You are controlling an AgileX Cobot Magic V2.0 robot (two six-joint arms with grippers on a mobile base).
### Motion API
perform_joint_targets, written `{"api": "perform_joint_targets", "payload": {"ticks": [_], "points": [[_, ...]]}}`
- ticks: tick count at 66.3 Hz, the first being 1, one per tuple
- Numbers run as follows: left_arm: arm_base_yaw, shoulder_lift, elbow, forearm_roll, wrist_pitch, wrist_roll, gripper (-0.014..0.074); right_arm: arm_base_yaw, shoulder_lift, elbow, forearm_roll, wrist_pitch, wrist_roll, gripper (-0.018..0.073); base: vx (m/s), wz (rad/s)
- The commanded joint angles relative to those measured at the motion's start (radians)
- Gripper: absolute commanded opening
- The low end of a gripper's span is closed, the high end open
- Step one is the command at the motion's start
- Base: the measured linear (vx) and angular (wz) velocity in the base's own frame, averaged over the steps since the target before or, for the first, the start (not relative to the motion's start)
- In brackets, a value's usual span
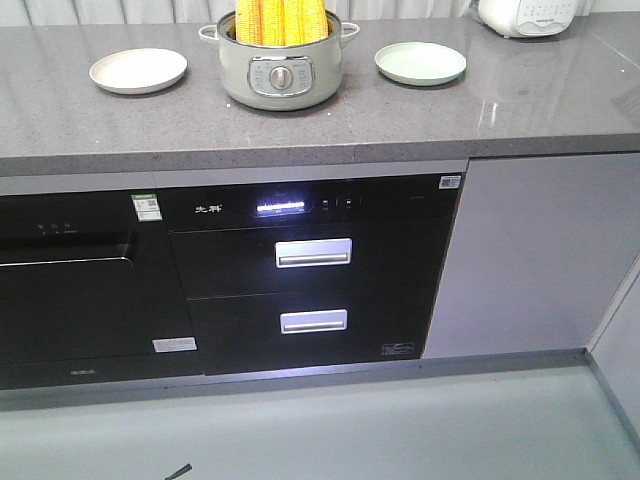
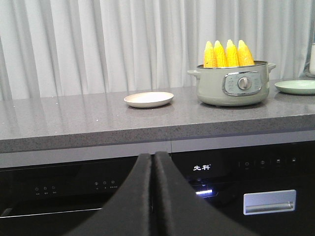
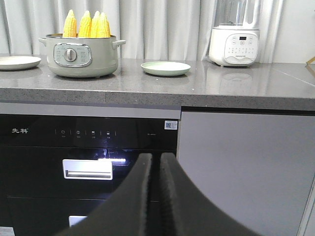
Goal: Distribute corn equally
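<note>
The corn [image 1: 281, 22] stands upright in the pot [image 1: 280, 75], four cobs side by side with tips up. The pot sits on the tabletop [image 1: 300, 130]. A cream plate [image 1: 138, 70] lies left of the pot and a green plate [image 1: 420, 62] right of it, both bare. The left claw [image 2: 153, 157] and right claw [image 3: 158, 157] hang below and in front of the pot, each closed on nothing, facing the black appliance fronts
</note>
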Motion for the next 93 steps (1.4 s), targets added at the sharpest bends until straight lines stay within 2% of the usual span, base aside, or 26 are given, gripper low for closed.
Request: {"api": "perform_joint_targets", "payload": {"ticks": [1,93], "points": [[-0.002,-0.017,0.014,-0.010,-0.069,0.000,-0.0006,-0.006,-0.001,0.007,-0.006,-0.078,-0.004,0.0036,0.09,0.03],[-0.002,-0.017,0.014,-0.010,-0.069,0.000,-0.0006,-0.006,-0.001,0.007,-0.006,-0.078,-0.004,0.0036,0.11,0.03]]}}
